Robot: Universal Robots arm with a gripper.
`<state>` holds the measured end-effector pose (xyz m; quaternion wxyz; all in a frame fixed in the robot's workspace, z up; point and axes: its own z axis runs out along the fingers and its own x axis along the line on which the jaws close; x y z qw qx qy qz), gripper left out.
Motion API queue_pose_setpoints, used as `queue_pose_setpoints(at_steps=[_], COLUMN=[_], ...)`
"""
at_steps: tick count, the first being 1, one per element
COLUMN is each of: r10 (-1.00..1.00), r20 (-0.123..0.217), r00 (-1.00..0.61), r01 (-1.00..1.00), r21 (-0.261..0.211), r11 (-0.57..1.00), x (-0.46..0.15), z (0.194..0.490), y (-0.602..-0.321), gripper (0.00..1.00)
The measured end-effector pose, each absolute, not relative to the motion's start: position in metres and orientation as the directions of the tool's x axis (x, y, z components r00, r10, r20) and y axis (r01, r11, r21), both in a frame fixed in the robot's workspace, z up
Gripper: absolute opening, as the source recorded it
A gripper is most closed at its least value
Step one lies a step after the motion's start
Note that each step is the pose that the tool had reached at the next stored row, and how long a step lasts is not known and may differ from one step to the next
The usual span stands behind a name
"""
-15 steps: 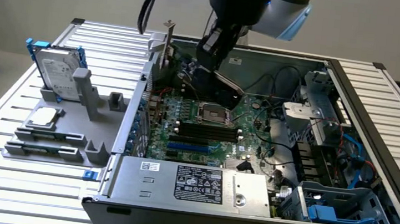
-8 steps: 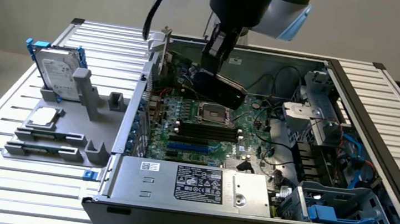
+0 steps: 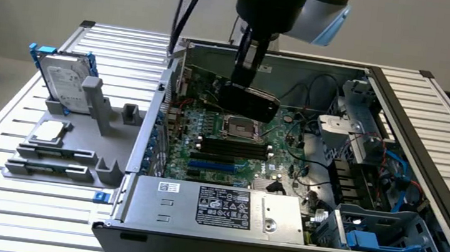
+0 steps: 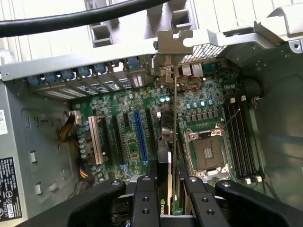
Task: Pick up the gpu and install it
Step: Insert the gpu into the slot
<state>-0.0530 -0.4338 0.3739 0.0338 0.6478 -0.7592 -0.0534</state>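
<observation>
**GPU in the gripper over the expansion slots, seating not confirmed**

The pick-up half of the job looks done. The gripper (image 4: 165, 201) is clamped on the gpu (image 4: 166, 127), with 1 finger (image 4: 142, 198) on each flat face, and the card is inside the open computer case (image 3: 424, 141) rather than out on the grey fixture tray (image 3: 62, 168).

In the exterior view the gripper (image 3: 249, 101) hangs low over the motherboard (image 3: 204, 161), just above the CPU socket (image 3: 239, 127). The gpu (image 3: 207, 77) stands on edge towards the rear wall of the case.

The install half is, by my reading, not yet shown as finished. In the wrist view the card lines up along the row of expansion slots, between the blue slot (image 4: 138, 137) and the CPU socket (image 4: 208, 153). Its silver end bracket (image 4: 174, 42) is up at the rear slot openings. Whether its lower edge is in a slot, resting on one or just above it, I cannot tell, since the card hides its own contact line.

The gpu is seen almost edge-on: a thin, flat board held upright. It has a black cover on 1 side near the fingers and a dark block partway along. In the exterior view its face shows green circuit board.

On the tray, the hard drive with the blue frame (image 3: 67, 78) sits upright in its holder, well apart from the work. The 4 memory slots beside the socket look empty.
</observation>
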Motion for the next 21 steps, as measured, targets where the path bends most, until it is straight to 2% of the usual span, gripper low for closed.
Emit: queue_pose_setpoints(at_steps=[11, 21], r10=[-0.999, -0.997], r20=[-0.019, -0.017], r00=[0.033, 0.072], r01=[-0.994, -0.994], r21=[0.103, 0.076], r11=[-0.035, -0.073], x=[-0.053, -0.056], z=[0.368, 0.361], y=[-0.434, -0.436], gripper=[0.26, 0.26])
